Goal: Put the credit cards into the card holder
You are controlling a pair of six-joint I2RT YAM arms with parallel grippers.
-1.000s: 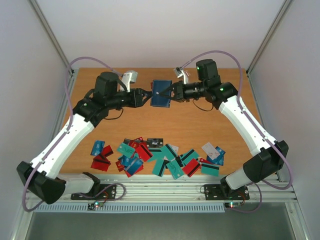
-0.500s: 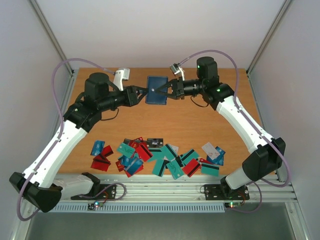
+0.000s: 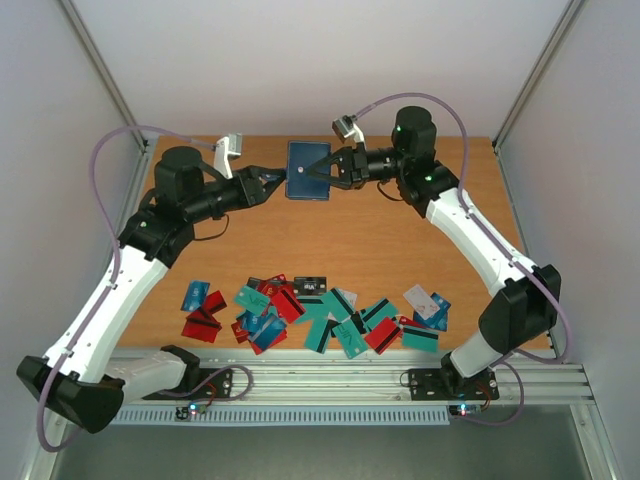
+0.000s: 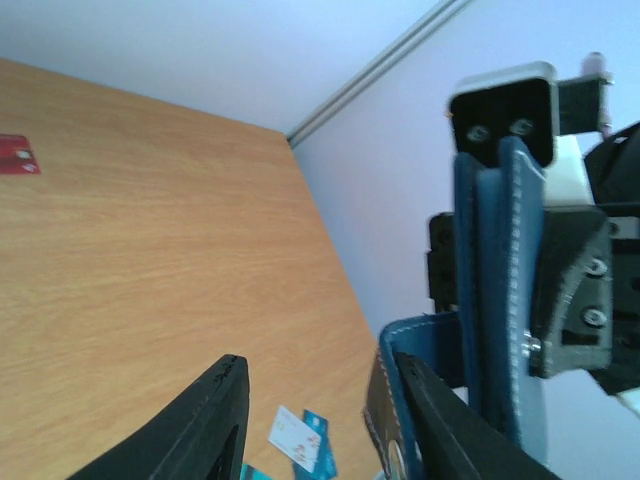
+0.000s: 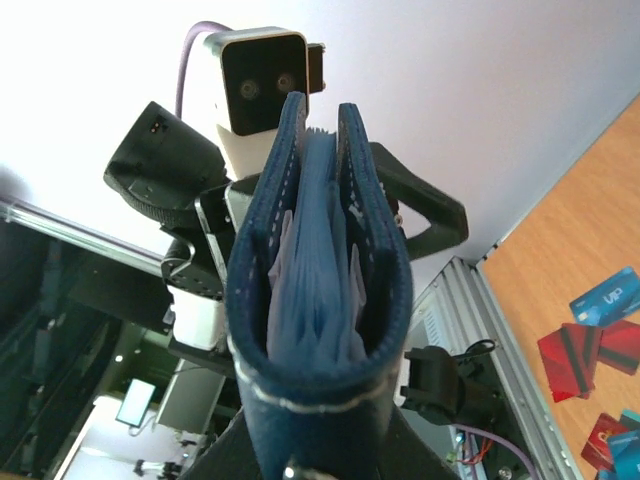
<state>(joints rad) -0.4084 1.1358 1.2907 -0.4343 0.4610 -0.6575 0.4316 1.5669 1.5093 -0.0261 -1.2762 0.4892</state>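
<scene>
Right jaws: my right gripper [image 3: 331, 172] is clamped narrow on the card holder [image 3: 307, 172], pinching its right-hand edge.
Left jaws: my left gripper [image 3: 276, 180] stands partly open. From its wrist camera I see wood with a few cards on it between the fingers [image 4: 215, 430], and the right-hand finger lies just beside a dark flap of the holder. I cannot tell whether it touches.
Right arm: it rises from the lower right of the overhead frame, arcs to the upper right, and its wrist points left.
Left arm: it rises from the lower left, elbow at the upper left, forearm pointing right. The two grippers face each other across the holder.
Card holder: it is held off the table [image 3: 400, 250], upper middle of the overhead frame, broad face turned up to that camera. From the right wrist it is edge-on and slightly agape, with grey-blue pockets between the navy covers.
Credit cards: they lie scattered [image 3: 318, 332] across the lower middle of the overhead frame, well apart from the holder.
</scene>
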